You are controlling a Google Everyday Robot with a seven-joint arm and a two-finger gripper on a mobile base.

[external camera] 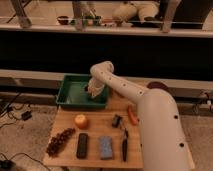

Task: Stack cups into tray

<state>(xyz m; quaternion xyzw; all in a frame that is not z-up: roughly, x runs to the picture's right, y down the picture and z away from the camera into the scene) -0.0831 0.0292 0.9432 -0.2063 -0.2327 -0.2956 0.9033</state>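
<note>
The green tray (70, 94) stands at the back left of the wooden table. My gripper (95, 91) hangs down inside the tray's right half, at the end of the white arm (131, 92) that reaches in from the lower right. A pale, cup-like shape sits at the gripper, but I cannot tell it apart from the gripper. No separate cups show in the tray or on the table.
On the wooden table (95, 131) in front of the tray lie an orange fruit (81, 121), dark grapes (60, 141), a black bar (82, 145), a blue sponge (105, 147), a black tool (124, 145), a small black object (117, 120) and an orange carrot-like item (132, 115). A dark bowl (157, 85) sits behind my arm.
</note>
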